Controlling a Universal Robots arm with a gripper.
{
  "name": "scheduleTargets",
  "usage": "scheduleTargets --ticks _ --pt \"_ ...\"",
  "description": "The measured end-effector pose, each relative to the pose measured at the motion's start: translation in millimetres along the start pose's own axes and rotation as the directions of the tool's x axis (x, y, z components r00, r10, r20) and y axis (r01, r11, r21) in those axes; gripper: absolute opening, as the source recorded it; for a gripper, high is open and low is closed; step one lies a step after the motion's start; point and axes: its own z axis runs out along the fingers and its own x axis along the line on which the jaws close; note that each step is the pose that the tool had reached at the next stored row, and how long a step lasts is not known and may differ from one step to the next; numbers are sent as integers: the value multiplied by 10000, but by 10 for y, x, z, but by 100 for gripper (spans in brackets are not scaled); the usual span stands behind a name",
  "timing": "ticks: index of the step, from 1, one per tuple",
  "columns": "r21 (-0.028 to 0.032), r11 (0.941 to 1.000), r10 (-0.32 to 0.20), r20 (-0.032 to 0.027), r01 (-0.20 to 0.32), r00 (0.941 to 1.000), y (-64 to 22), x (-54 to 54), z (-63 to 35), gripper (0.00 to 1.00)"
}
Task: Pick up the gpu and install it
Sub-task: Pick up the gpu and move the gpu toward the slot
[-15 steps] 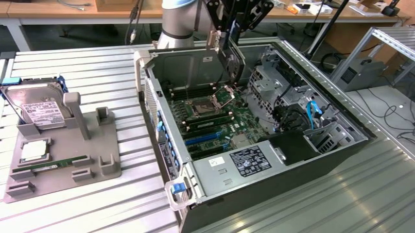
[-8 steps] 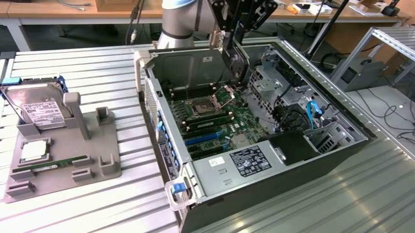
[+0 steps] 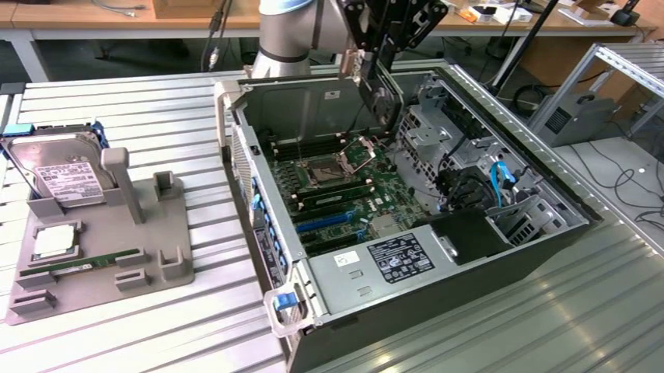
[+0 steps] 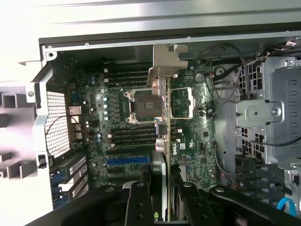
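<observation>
The gripper (image 4: 163, 190) holds the gpu (image 4: 162, 75) edge-on, seemingly clear above the case (image 3: 301, 105).

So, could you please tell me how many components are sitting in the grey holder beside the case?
3: a hard drive standing at its far end, a silver processor lying flat, a green memory stick beside it. The drive may hide more.

Exterior high, oblique; wrist looks down close; both share motherboard (image 3: 347, 194).

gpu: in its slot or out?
Out. The gpu hangs edge-on, gripped in the claw above the motherboard; the blue slot is bare.
</observation>
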Motion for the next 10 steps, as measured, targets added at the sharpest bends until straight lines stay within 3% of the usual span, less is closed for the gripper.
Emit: scheduleTargets --ticks 10 --pt "21 10000 0 1 0 10000 4 -110 49 27"
